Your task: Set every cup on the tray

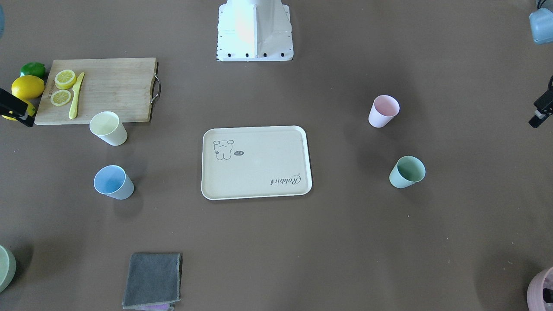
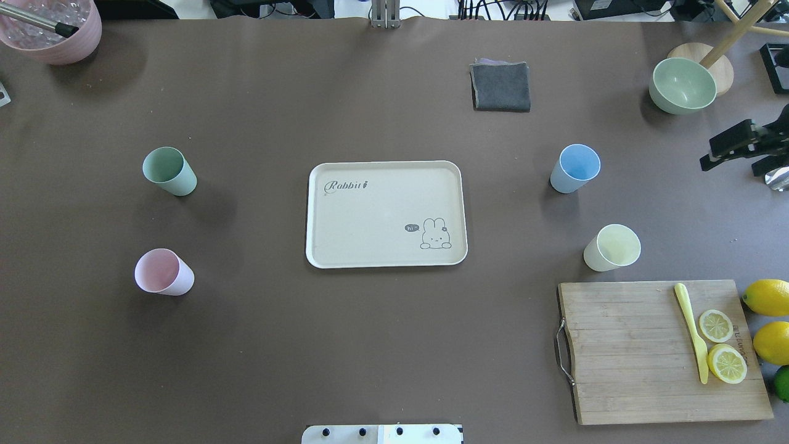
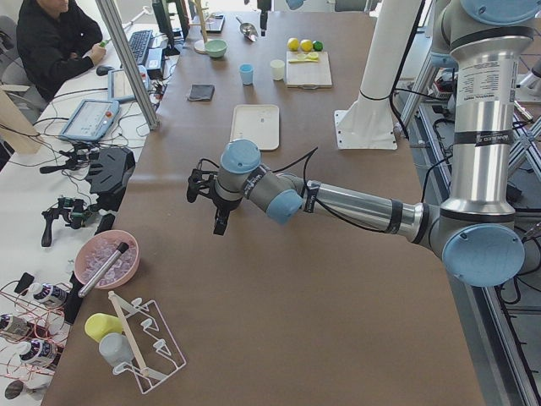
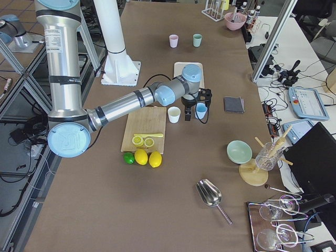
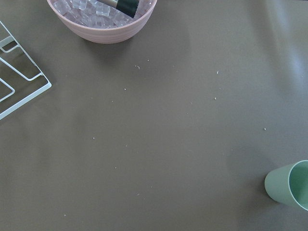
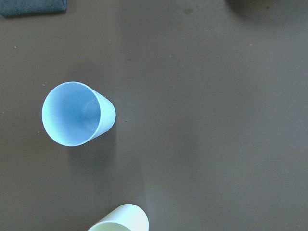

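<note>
All four cups upright on counter, none on the tray [image 2: 386, 214]; right tool [image 2: 733, 154] spread wide, pointing down, nearest the pale yellow cup, which lies tray-ward of it; light blue cup close by; left tool [image 1: 539, 113] hangs outboard of mint cup [image 1: 407, 172] and pink cup [image 1: 383, 111], spread can't tell

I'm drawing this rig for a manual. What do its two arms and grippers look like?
The left arm and right arm match: silver tubes, light blue round joint caps, grey joint housings. Their upright tubes carry black bands and print too small to read. A thin black cable loops by each wrist. The left gripper and right gripper are black, two-fingered.
</note>
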